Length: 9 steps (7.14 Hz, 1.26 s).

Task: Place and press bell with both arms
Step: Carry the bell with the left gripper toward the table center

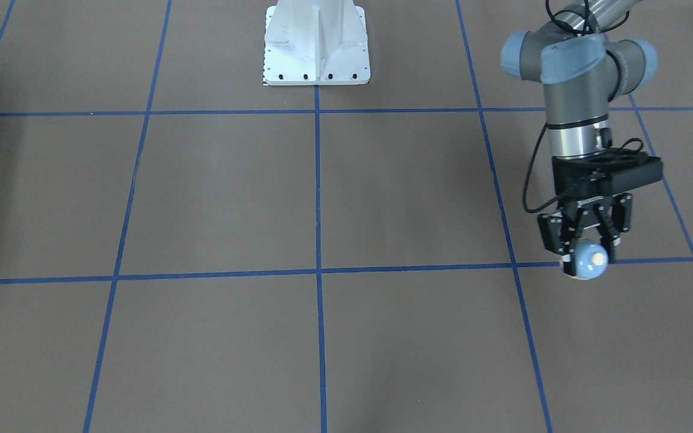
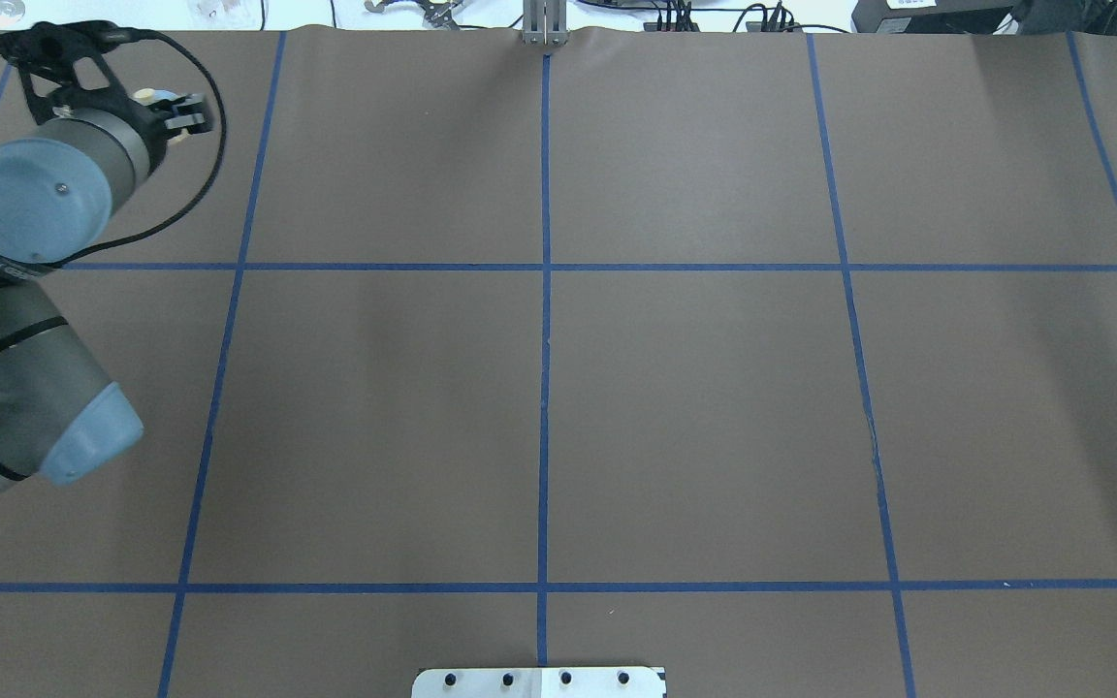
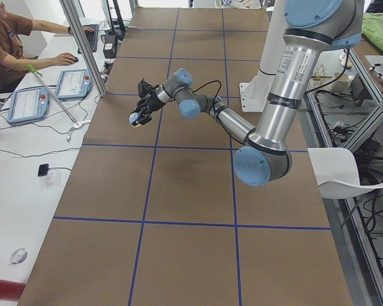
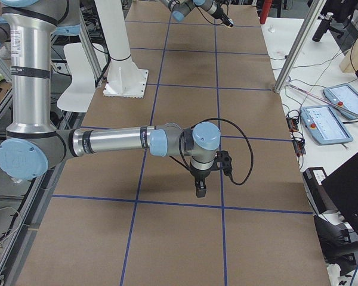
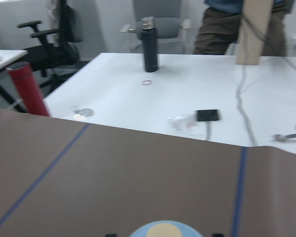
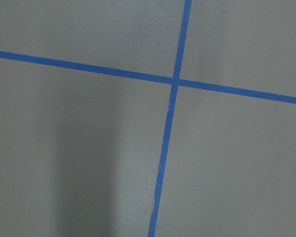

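The left gripper (image 1: 587, 251) is clamped on the bell (image 1: 591, 260). Its black fingers (image 1: 552, 236) press the light-blue dome from either side, and the cream button faces out past the fingertips. In the left wrist view the bell's top shows just below the camera, at the bottom edge. The right gripper (image 4: 200, 189) points down over the brown table (image 4: 179, 250), just above a blue tape line (image 4: 167, 204) and well apart from the bell; whether it is wide or narrow cannot be told

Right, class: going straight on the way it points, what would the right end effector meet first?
Probably the brown table, near a blue tape crossing: the right end effector points straight down at it.
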### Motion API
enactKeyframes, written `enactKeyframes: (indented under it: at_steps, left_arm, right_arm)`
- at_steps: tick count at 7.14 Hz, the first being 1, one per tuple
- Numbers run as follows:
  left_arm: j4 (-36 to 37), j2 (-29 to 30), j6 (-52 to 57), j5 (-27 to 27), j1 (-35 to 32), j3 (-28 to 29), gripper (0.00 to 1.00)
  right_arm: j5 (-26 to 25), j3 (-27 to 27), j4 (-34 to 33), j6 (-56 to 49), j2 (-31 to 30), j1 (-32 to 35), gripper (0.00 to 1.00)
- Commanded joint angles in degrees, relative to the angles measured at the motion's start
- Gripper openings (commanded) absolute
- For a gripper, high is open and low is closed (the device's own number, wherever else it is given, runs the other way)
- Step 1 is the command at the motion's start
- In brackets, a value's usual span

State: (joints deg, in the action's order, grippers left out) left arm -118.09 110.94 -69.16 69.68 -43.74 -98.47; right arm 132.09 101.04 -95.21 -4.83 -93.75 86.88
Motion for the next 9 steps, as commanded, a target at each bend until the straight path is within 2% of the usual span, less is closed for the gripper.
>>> enactKeyframes:
  at_steps: [1,3,4,9]
  left_arm:
    - [-11.4,12.3,6.1,-0.2,5.3,11.1,0.00]
    - [-20.8,18.8,10.6,-3.0,9.4,23.0,0.00]
    - [-22.7,21.1,11.8,-3.1,11.5,26.6,0.00]
    - [-25.9,28.9,13.8,-4.7,17.0,38.9,0.00]
  right_arm:
    - [-0.1,0.2,0.0,0.0,0.2,-0.7,1.00]
    - [-0.2,0.2,0.1,0.0,0.3,-1.1,1.00]
    - [-0.2,0.2,0.1,0.0,0.3,-1.3,1.00]
    - [-0.1,0.1,0.0,0.0,0.3,-1.6,1.00]
